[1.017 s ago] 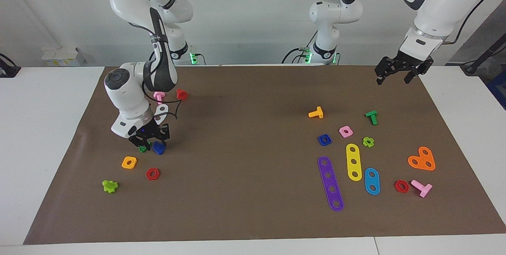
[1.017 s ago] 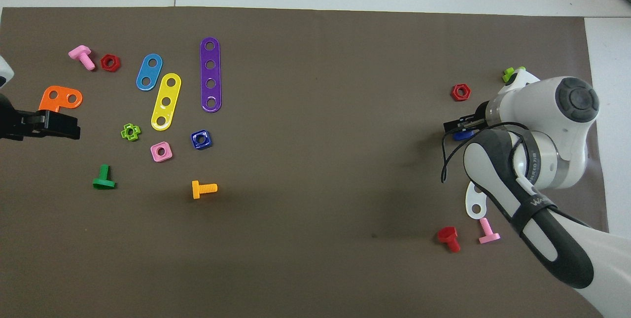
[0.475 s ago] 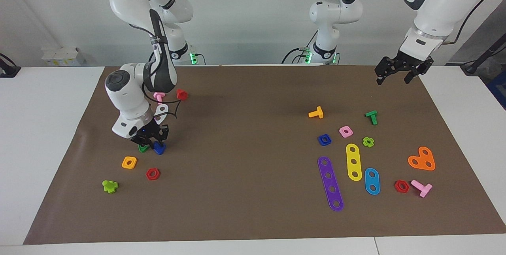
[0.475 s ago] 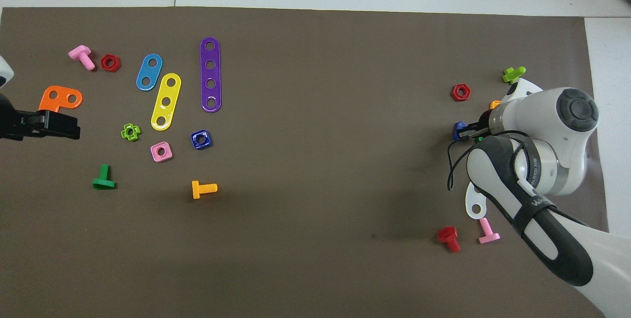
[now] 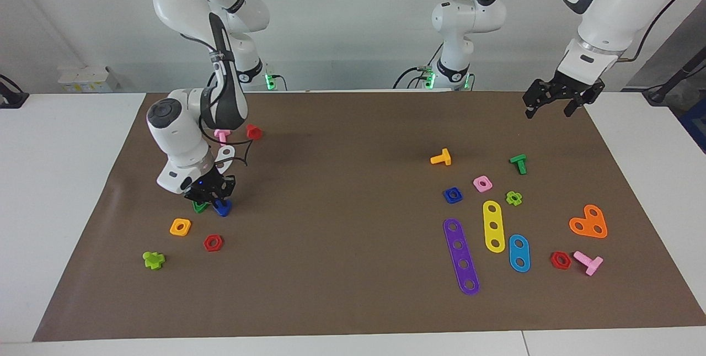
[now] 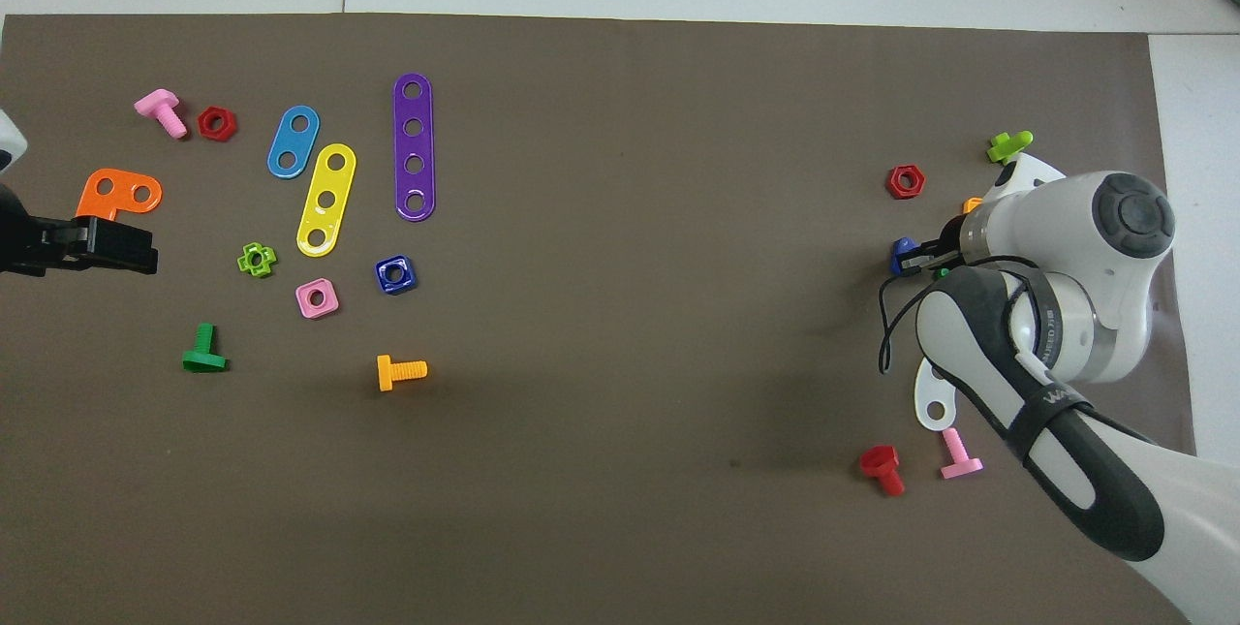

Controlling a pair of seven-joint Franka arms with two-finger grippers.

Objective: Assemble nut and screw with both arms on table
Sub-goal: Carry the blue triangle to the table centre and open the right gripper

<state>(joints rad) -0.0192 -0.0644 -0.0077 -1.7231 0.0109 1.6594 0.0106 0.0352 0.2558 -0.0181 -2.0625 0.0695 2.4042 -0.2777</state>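
A: What is seen to have changed in the last second?

B: The right gripper (image 5: 212, 197) has been turned a little at the wrist. In the overhead view the screw (image 5: 222, 208) has stayed in about the same place. The fingers are seen closed on the screw, so a grasp is judged to have been made. Whether the screw has been lifted off the mat (image 5: 353, 301) cannot be told.

A: And the other part?

B: The nut (image 5: 452, 195) has not been touched. In the facing view it lies on the mat at three o'clock from the mat's middle, with a pink nut (image 5: 482, 183) at two o'clock of it. The screw is at nine o'clock from the middle, so the two are well apart. The left gripper (image 5: 556, 103) is held waiting over the mat's edge, spread open and empty.

A: What is given by one view and not the other?

B: Only in the facing view are the right gripper's tips shown down at the mat, with a green nut (image 5: 199, 207) just beside the screw. In the overhead view that nut is almost wholly covered by the wrist, but the screw is shown jutting out at nine o'clock of the fingers.
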